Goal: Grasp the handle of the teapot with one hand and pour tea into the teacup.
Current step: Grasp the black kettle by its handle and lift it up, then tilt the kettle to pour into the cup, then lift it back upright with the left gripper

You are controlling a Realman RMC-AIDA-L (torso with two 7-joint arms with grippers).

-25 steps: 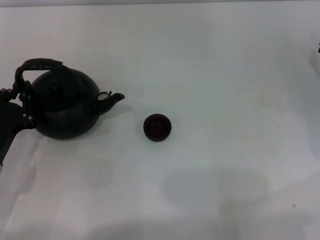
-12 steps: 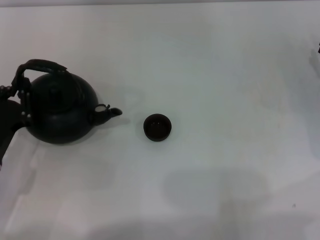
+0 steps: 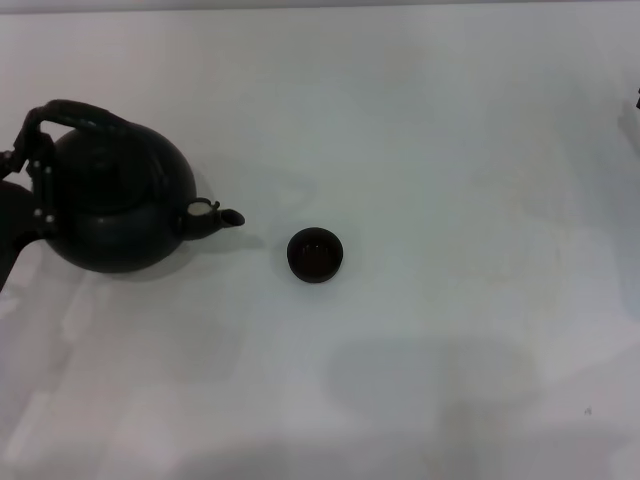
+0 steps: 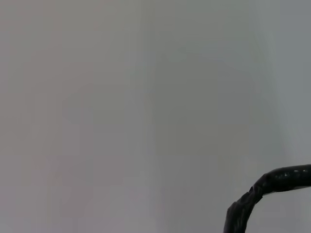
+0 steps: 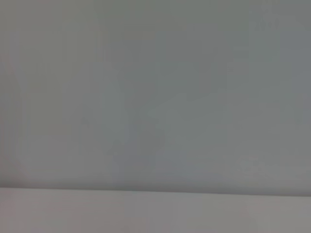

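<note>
The round black teapot (image 3: 120,205) is at the far left of the head view, its short spout (image 3: 218,217) pointing right toward the teacup. The arched handle (image 3: 78,112) rises over the lid. My left gripper (image 3: 38,180) comes in from the left edge and is shut on the handle's left leg. A curved piece of the handle (image 4: 272,180) shows in the left wrist view. The tiny dark teacup (image 3: 315,255) stands upright on the white table, a short gap to the right of the spout. I cannot tell whether the pot rests on the table. The right gripper is out of view.
The white table (image 3: 450,200) stretches to the right of and behind the cup. A small dark object (image 3: 637,97) shows at the right edge. The right wrist view shows only pale surface (image 5: 155,97).
The teapot and my left gripper have shifted slightly left together. The spout tip has dropped closer to the cup's level. The teacup has not moved.
</note>
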